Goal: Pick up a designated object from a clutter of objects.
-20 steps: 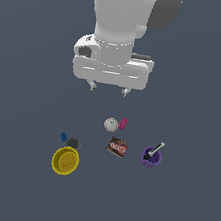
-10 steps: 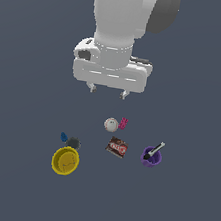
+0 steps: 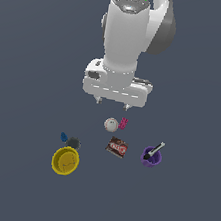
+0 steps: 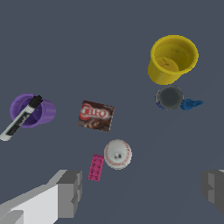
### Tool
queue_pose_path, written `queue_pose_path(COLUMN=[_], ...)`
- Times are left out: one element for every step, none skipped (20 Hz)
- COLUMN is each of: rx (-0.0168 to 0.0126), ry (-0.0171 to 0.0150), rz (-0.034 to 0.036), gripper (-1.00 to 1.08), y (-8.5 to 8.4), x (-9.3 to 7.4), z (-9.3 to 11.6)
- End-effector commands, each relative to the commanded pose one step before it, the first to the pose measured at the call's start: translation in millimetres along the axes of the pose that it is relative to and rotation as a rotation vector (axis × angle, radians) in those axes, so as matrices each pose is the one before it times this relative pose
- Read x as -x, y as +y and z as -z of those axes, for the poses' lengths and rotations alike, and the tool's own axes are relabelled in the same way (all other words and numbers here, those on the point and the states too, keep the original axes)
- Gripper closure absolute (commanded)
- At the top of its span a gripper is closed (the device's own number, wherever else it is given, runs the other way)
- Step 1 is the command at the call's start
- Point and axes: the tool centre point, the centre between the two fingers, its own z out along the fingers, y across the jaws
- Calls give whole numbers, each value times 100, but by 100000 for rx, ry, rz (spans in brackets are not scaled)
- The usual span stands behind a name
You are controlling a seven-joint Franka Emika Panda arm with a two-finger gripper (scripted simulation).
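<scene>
We see the hand (image 3: pixel 112 103) hanging above the counter (image 3: pixel 33 70) with its two fingers spread wide and nothing between them. The pink brick (image 3: pixel 123 123) lies on the counter below the hand, just beside the white ball (image 3: pixel 111 124), on the ball's side toward the exterior view's right. In the wrist view the brick (image 4: pixel 96 167) shows as a small oblong with studs, close to the ball (image 4: pixel 117 154) but whether they touch we cannot tell. A brown packet (image 3: pixel 117 147) lies near both, and a purple cup (image 3: pixel 152 156) holding a black-and-white stick (image 4: pixel 19 118) stands farther toward the exterior view's right. Toward the exterior view's left stand a yellow bowl (image 3: pixel 65 160) and, beside it, a dark grey piece (image 3: pixel 74 142) and a blue bit (image 3: pixel 64 136)
</scene>
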Motion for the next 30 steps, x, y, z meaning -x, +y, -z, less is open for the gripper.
queue_pose_path(rx=[150,55,50,43,35,27,18,10,2,-7,-15,-23,-30,-35,-39,-42,-44,-45,-45,-44,-42,-40,-37,-34,-30,-26,-22,-16,-14,-7], ry=[-143,-43,-46,-47,-48,-50,-52,-54,-57,-60,-64,-67,-69,-69,-69,-68,-67,-65,-64,-61,-58,-54,-49,-46,-40,-34,-29,-22,-18,-9], rz=[-2059,-939,-982,-999,-994,-989,-987,-982,-982,-977,-979,-969,-926,-875,-825,-774,-726,-672,-624,-577,-526,-474,-421,-380,-327,-273,-226,-167,-136,-68], gripper=[-92,-92,-92,-92,-92,-92,-92,-92,-92,-92,-92,-92,-92,-92,-92,-92,-92,-92,-92,-92,-92,-92,-92,-92,-92,-92,-92,-92,-92,-92], y=[-758,-326,-337,-331,-321,-310,-296,-284,-268,-254,-236,-219,-193,-167,-143,-122,-101,-86,-70,-56,-45,-36,-29,-18,-14,-12,-7,-8,1,-4], x=[513,271,314,347,376,404,431,457,482,508,531,551,547,536,520,501,479,456,429,400,371,340,308,272,238,203,167,132,91,58], z=[-2138,-943,-984,-989,-977,-965,-952,-938,-924,-909,-894,-874,-821,-763,-707,-652,-600,-550,-501,-455,-409,-366,-323,-282,-242,-203,-165,-128,-91,-54])
